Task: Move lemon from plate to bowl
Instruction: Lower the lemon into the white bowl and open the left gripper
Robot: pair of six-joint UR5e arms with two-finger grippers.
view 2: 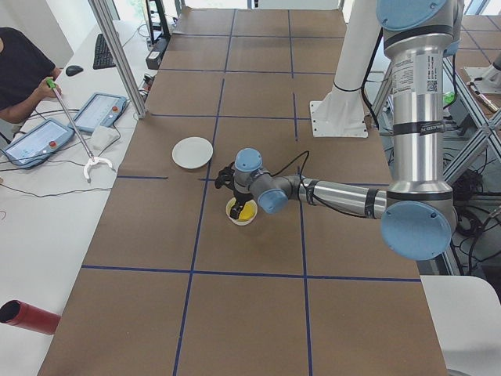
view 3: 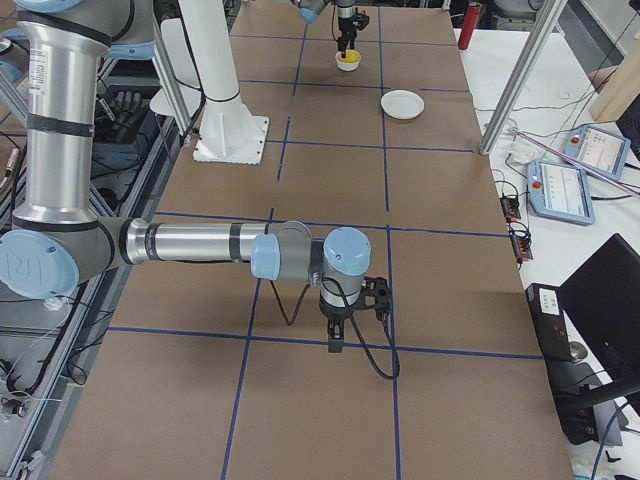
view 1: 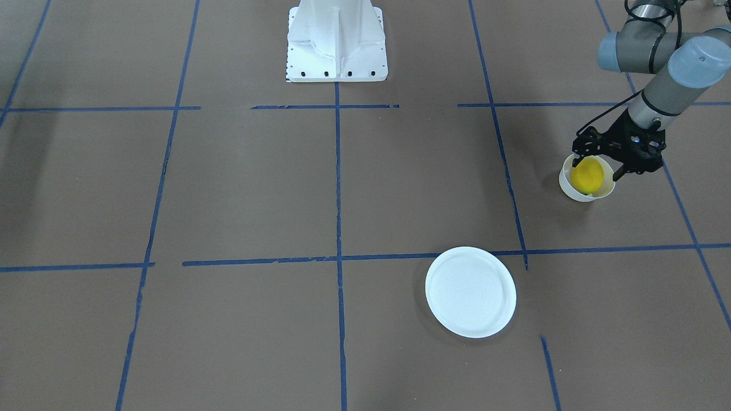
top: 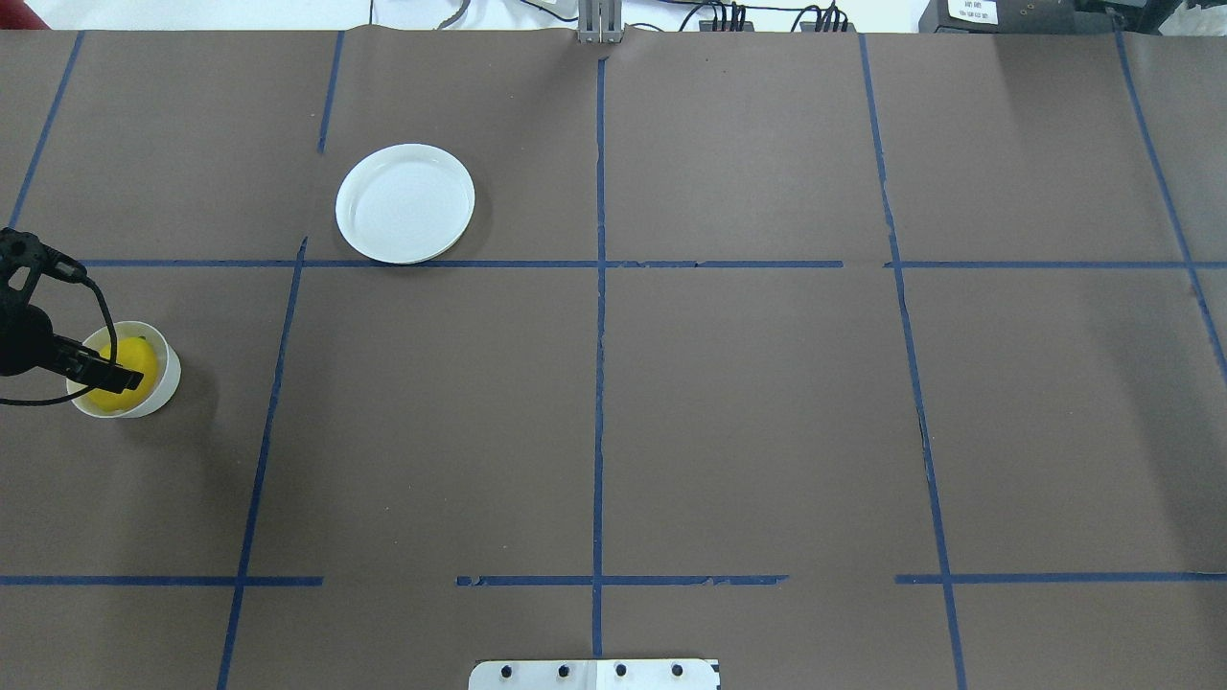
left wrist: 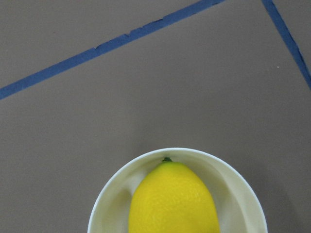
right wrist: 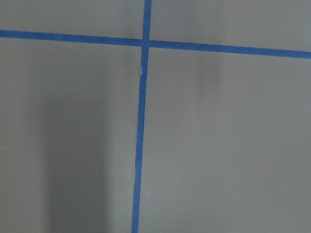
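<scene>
The transfer looks all but done: the lemon (view 1: 587,176) lies inside the bowl (view 1: 566,184), which stands near the left edge of the table (view 1: 257,188), and the plate (view 1: 470,291), well apart toward the far edge, is bare. The left gripper (view 1: 598,165) hangs just above the bowl with its jaws spread wide, one on each side of the fruit and gripping nothing. By that reading, all that is left is for the arm to lift clear. The lemon's long axis runs roughly from the robot's edge of the table toward the far edge, and its green tip points at the far edge, close against the bowl's inner wall. The right gripper (view 3: 336,340) hovers over bare table near the right edge. Whether its jaws are apart or together cannot be told.
</scene>
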